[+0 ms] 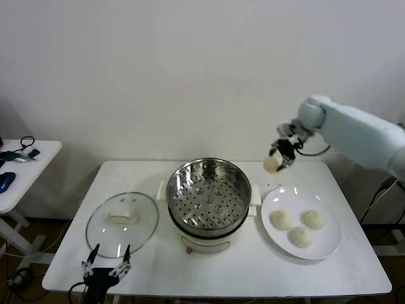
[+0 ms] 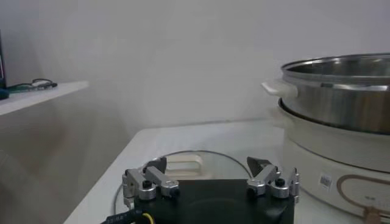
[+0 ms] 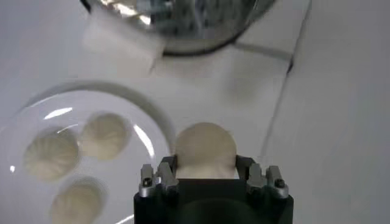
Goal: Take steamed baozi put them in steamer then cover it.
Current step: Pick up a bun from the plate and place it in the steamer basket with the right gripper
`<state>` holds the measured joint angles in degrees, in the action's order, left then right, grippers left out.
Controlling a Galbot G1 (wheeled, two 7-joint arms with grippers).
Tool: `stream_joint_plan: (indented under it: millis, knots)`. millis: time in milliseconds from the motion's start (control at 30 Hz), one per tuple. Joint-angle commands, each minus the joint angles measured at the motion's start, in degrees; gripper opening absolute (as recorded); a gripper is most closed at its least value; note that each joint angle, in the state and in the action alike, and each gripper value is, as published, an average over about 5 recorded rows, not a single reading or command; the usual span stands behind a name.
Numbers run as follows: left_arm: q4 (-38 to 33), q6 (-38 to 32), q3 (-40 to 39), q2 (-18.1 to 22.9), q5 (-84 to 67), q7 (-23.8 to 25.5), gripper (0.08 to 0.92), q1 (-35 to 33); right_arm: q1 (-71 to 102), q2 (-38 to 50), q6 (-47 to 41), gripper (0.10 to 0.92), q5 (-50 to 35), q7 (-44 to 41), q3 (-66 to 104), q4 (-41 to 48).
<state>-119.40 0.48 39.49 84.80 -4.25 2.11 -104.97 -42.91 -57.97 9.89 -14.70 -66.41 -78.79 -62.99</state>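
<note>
My right gripper [image 1: 277, 158] is shut on one cream-white baozi [image 1: 273, 164] and holds it in the air behind the white plate [image 1: 324, 248], to the right of the steamer [image 1: 209, 195]. The baozi fills the gap between the fingers in the right wrist view [image 3: 205, 149]. Three more baozi [image 1: 298, 227] lie on the plate. The steamer's perforated tray holds nothing. The glass cover [image 1: 122, 218] with its cream handle lies flat on the table left of the steamer. My left gripper [image 1: 106, 259] is open and empty near the table's front edge, just in front of the cover [image 2: 183, 165].
The steamer stands on a white electric base [image 2: 332, 164] in the middle of the white table [image 1: 354, 272]. A small side table [image 1: 25, 171] with cables and dark items stands at the far left. A white wall is close behind.
</note>
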Motion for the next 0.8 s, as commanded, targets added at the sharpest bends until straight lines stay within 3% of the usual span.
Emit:
stream_joint_plan:
  millis: [33, 167, 367, 600, 800]
  knots:
    - [-0.3, 0.1, 0.1, -0.1, 0.0, 0.0, 0.823, 0.1, -19.2, -10.7, 15.2, 0.636, 1.6, 3.3, -11.0, -22.4]
    - [-0.4, 0.2, 0.2, 0.0, 0.1, -0.1, 0.823, 0.4, -10.5, -13.3, 20.7, 0.636, 14.4, 7.6, -9.7, -21.7]
    - [-1.4, 0.5, 0.3, 0.3, 0.0, 0.0, 0.823, 0.3, 3.4, -15.2, 26.9, 0.636, 32.9, 12.6, -5.3, -9.8]
    - [-1.4, 0.4, 0.4, 0.4, 0.2, -0.1, 0.823, 0.1, 13.8, -18.1, 29.1, 0.636, 39.2, 15.7, 0.1, 2.3]
    - [-0.9, 0.0, 0.6, 0.3, 0.3, -0.2, 0.823, 0.0, 15.9, -19.7, 29.6, 0.636, 39.1, 15.6, 1.1, 6.2]
